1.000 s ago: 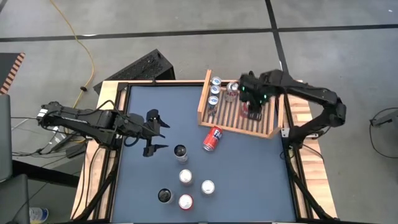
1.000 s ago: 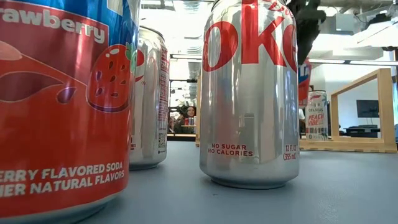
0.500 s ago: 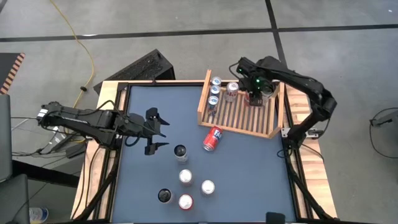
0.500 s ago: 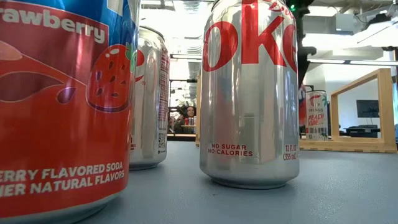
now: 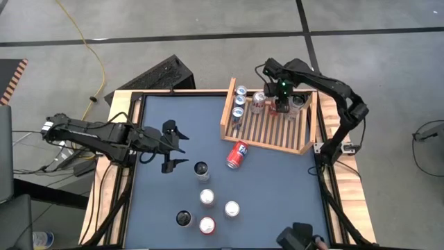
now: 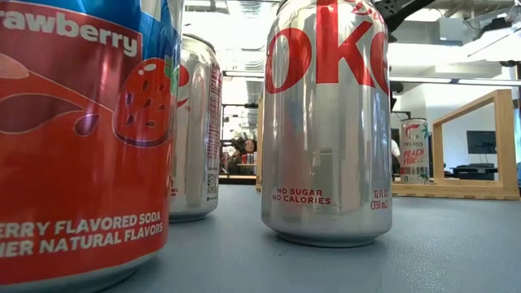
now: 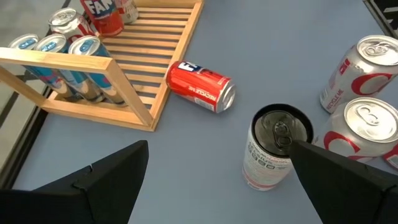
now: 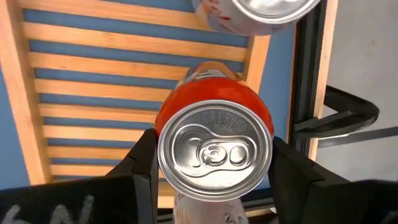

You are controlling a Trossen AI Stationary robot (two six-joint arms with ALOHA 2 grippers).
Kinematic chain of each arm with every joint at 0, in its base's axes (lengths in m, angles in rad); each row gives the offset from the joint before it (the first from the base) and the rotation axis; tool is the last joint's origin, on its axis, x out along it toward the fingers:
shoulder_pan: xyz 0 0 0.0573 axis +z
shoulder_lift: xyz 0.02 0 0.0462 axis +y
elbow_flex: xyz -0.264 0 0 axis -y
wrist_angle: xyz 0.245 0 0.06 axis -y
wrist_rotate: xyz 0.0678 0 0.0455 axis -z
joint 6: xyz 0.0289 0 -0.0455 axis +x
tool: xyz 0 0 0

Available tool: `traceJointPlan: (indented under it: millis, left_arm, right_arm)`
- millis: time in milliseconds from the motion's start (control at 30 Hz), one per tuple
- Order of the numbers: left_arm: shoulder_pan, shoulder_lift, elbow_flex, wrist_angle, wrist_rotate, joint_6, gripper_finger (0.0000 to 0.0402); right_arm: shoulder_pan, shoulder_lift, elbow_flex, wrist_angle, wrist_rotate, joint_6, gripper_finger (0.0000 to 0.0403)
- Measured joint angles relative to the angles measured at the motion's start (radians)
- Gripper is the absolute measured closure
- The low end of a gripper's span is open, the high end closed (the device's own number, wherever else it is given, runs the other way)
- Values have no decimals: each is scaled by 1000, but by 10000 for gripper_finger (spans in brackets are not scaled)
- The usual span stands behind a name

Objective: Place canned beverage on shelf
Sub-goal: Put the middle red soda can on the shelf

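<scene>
Orange can pinched over the rack's far end

Orange can [image 8: 214, 146] sits between my right gripper [image 5: 282, 104] fingers, clamped from both sides, upright above the slats of the shelf [image 5: 300, 142], upper right of the high view. Another can [image 8: 261, 14] stands just beside it. My left gripper [image 5: 171, 147] waits spread wide at centre left over the table [image 5: 277, 194].

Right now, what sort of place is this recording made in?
Probably a robotics lab or an office test space: a blue-topped table with a wooden frame stands on a tiled floor, a yellow cable trails across it, and the low view shows ceiling lights behind the cans.
</scene>
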Motion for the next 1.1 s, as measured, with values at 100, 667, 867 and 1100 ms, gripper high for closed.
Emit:
traceJointPlan:
  millis: [100,667,867,1100]
  left_arm:
    - [0,0,0,0,-9,7,21]
    - [0,0,0,4,-31,7,21]
    - [0,0,0,4,-36,7,21]
    - [0,0,0,4,-37,7,21]
  right_arm:
    - [-22,0,0,36,-41,-5,214]
    - [-64,-1,0,67,-79,-46,214]
    - [-65,-1,0,67,-79,-47,214]
    - [-65,-2,-27,68,-79,-47,214]
